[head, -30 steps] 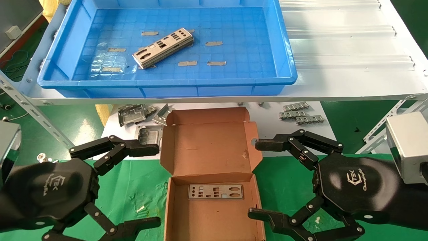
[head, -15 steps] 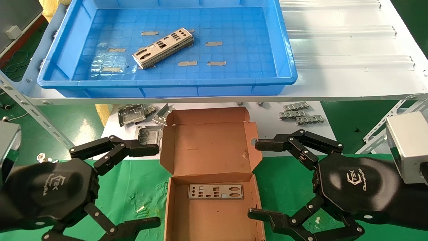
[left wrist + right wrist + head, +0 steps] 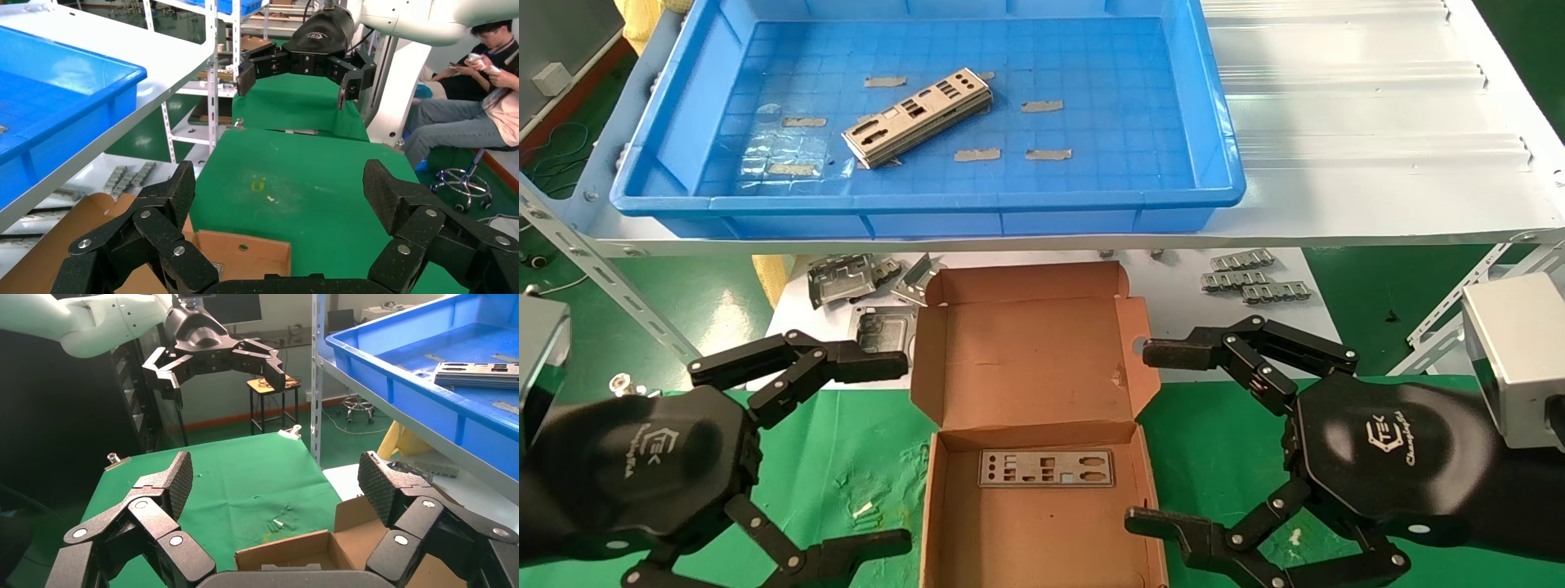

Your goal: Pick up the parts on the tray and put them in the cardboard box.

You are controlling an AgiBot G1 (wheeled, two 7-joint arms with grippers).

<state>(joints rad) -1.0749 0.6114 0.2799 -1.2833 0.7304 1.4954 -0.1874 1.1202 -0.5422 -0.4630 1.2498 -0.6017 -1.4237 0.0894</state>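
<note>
A stack of parts (image 3: 918, 118) lies aslant on the floor of the blue tray (image 3: 1214, 139) on the shelf, how many I cannot tell, and one more part (image 3: 1046, 469) lies flat in the open cardboard box (image 3: 1034, 367) below. The left end effector (image 3: 878, 449) hovers just left of the box and the right end effector (image 3: 1160, 437) just right of it. Both are spread wide and hold nothing.

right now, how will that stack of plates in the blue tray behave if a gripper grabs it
The stack of plates looks like thin punched sheet metal, so probably stiff and light. It lies flat on the tray, but its thickness leaves raised sides to pinch; bare metal may slip. Several plates sit loosely stacked, so they could slide apart. Both the left gripper and the right gripper are open, beside the cardboard box.
</note>
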